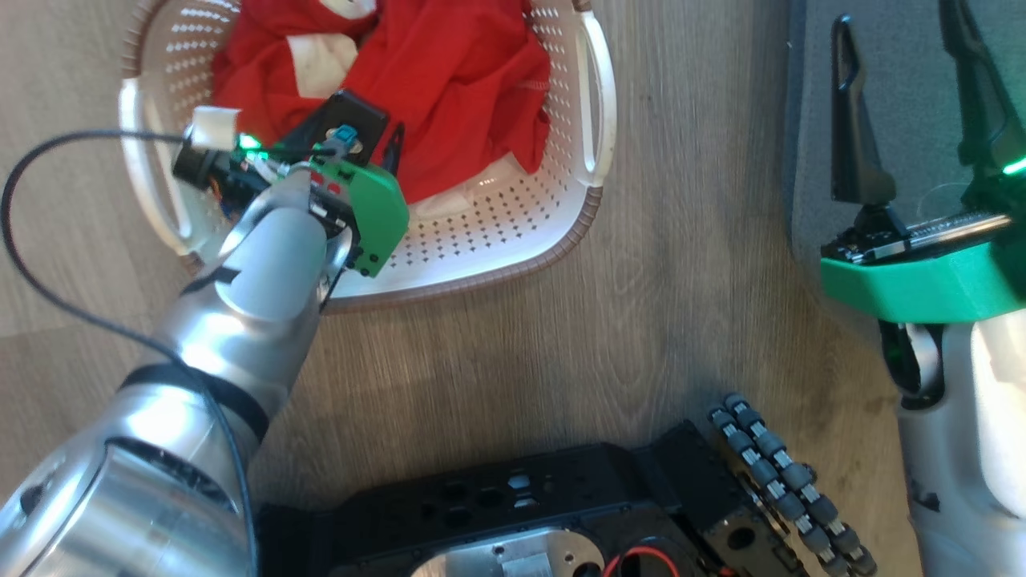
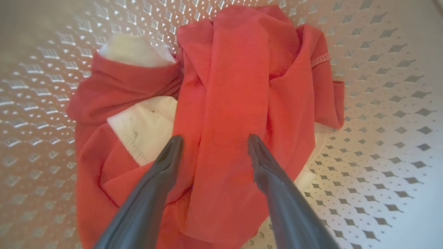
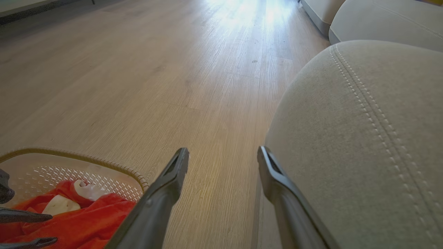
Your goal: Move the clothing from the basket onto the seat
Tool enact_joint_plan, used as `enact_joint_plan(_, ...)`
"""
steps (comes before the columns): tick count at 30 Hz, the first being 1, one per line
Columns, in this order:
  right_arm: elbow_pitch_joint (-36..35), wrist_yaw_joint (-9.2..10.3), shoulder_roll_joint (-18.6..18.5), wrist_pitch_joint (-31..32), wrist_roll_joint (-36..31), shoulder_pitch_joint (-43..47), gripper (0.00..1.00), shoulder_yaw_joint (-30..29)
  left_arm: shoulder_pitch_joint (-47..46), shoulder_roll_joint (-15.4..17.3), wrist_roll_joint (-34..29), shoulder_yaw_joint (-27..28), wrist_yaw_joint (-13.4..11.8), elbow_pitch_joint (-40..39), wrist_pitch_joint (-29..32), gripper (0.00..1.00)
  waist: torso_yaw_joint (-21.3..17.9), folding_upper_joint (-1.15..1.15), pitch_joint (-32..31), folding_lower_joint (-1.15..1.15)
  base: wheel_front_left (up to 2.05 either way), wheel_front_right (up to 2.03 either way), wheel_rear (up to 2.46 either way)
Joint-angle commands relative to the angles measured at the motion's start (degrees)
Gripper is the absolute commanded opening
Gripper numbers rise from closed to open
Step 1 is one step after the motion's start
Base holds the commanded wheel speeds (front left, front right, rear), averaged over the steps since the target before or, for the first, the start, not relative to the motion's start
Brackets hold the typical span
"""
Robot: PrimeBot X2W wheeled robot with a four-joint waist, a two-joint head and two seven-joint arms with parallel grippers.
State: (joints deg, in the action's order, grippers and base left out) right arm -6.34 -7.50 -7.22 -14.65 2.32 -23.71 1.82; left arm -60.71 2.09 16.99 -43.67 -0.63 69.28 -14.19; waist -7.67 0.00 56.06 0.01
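- Left gripper (image 2: 213,140), jaws wide apart, has its tips either side of a fold of red clothing (image 2: 235,86) in the basket (image 2: 380,103).
- Right gripper (image 3: 223,152), open and empty, points along the pale wood-plank floor (image 3: 173,69), with the grey seat (image 3: 346,138) just to its right.

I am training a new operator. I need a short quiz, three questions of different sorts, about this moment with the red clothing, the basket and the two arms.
1. True or false: the clothing lies in the basket.
2. Choose one. The left arm's jaws are: A) shut on the clothing; B) open, pointed at the clothing; C) shut and empty.
3. Short answer: which large grey thing is beside the right arm's open jaws?

Key
1. True.
2. B.
3. The seat.
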Motion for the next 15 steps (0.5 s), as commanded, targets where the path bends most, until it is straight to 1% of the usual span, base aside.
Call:
enact_joint_plan(1, -2.0, 0.01, 0.4, -0.3, 1.0, 1.5, 1.0, 0.7, -0.2, 0.8, -0.9, -1.1, 0.1, 0.3, -0.1, 1.0, -1.0, 0.0, 1.7, -0.01, 0.0, 0.0, 0.0)
enact_joint_plan(3, -2.2, 0.01, 0.6, -0.3, 1.3, 1.5, 1.0, 0.7, -1.2, 0.8, -1.2, -2.4, -0.4, 1.4, 0.8, 1.0, -1.3, 0.0, 2.3, -0.01, 0.0, 0.0, 0.0)
enact_joint_plan(9, -2.9, 0.01, 1.0, -0.3, 1.1, 2.4, 1.0, 1.5, -2.3, 0.8, -0.1, -4.6, -0.2, 3.1, 5.2, 1.0, -2.0, 0.0, 3.3, -0.01, 0.0, 0.0, 0.0)
enact_joint_plan(11, -3.3, 0.01, 1.1, -0.3, 1.0, 2.7, 1.0, 1.6, -2.5, 0.8, 0.6, -4.7, -0.9, 2.6, 4.1, 1.0, -2.0, 0.0, 3.3, -0.01, 0.0, 0.0, 0.0)
enact_joint_plan(15, -3.6, 0.01, 1.2, -0.3, 1.0, 3.4, 1.0, 1.8, -2.4, 0.8, 1.9, -5.1, -1.2, 2.6, 4.5, 1.0, -2.2, 0.0, 3.4, -0.01, 0.0, 0.0, 0.0)
